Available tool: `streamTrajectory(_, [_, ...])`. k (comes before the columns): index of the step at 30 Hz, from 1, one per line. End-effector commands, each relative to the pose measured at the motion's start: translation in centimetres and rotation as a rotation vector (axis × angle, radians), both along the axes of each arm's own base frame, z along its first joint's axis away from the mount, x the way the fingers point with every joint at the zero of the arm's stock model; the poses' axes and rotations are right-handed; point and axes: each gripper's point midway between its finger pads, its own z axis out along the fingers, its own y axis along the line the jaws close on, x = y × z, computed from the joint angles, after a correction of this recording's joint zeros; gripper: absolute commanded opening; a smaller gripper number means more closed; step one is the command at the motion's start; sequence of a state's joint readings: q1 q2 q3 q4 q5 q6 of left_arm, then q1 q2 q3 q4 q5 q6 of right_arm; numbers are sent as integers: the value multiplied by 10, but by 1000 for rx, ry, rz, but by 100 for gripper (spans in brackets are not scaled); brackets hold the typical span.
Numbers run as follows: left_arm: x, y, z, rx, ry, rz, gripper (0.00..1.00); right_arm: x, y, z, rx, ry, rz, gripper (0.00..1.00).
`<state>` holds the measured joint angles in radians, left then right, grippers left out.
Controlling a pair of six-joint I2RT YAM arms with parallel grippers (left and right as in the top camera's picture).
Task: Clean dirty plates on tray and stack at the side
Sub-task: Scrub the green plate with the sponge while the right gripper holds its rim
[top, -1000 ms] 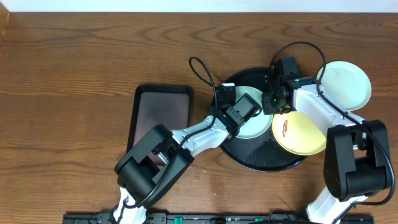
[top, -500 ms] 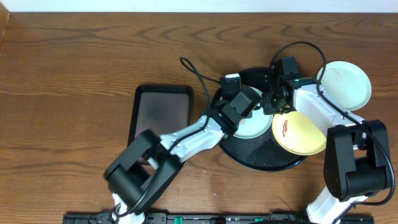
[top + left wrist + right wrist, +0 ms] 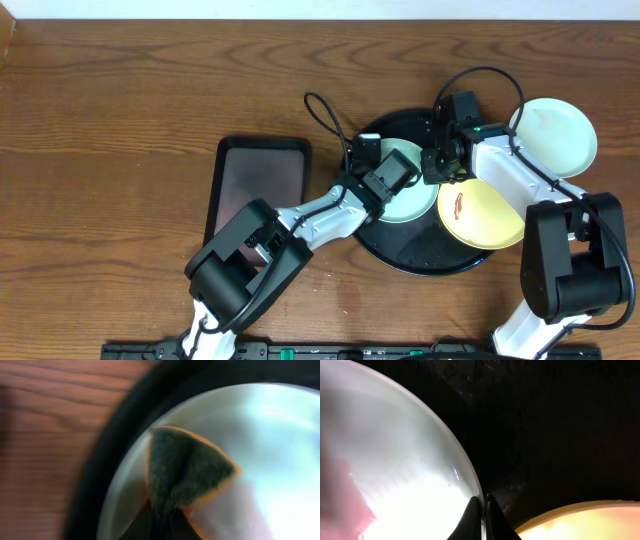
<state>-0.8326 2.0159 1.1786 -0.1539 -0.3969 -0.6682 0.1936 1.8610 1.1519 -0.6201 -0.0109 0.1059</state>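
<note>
The round black tray [image 3: 420, 257] holds a pale blue-white plate [image 3: 415, 205] and a pale yellow plate [image 3: 485, 215] with a red-brown smear. My left gripper [image 3: 385, 172] is shut on a dark sponge with an orange edge [image 3: 182, 472] and presses it on the blue-white plate [image 3: 265, 450]. My right gripper [image 3: 437, 168] is shut on that plate's rim [image 3: 470, 477], one finger on each side. The yellow plate [image 3: 575, 522] shows at the lower right of the right wrist view. A second blue-white plate [image 3: 555, 135] lies on the table to the right of the tray.
A smaller dark rectangular tray [image 3: 258, 185] lies on the wooden table to the left of the black tray. Both arms cross over the black tray. Cables loop above it.
My left gripper swung up and right across the blue-white plate with the sponge, then came back to where it was a second ago. The right gripper has not moved.
</note>
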Motion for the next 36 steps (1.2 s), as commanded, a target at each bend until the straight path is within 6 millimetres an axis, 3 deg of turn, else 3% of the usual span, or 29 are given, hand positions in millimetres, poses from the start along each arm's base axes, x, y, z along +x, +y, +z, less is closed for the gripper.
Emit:
streamTrajectory(1, [4,36,7,172,-55,42,8,-2,-3,0,4,2,-19,1])
streamTrajectory(5, [11,28,47,87,-126,53,8,-2,-3,0,4,2,-19,1])
streamTrajectory(8, [11,7,70,-74,-134,38,7,-2,-3,0,4,1,-19,1])
streamTrajectory(12, [6,-27,63,-270,-60,13,8,-2,-3,1,5,-1,-19,1])
streamTrajectory(20, [5,-79,13,-501,55,-22,7,-2,-3,1,5,0,-19,1])
streamTrajectory(26, [1,-70,-13,-437,88,-12,8,-2,-3,0,5,0,-19,1])
streamTrajectory(32, [18,-1,-21,-45,-39,28,8,-2,-3,0,4,2,-19,1])
streamTrajectory(36, [23,32,-20,45,-22,82,8,-2,-3,0,4,3,-19,1])
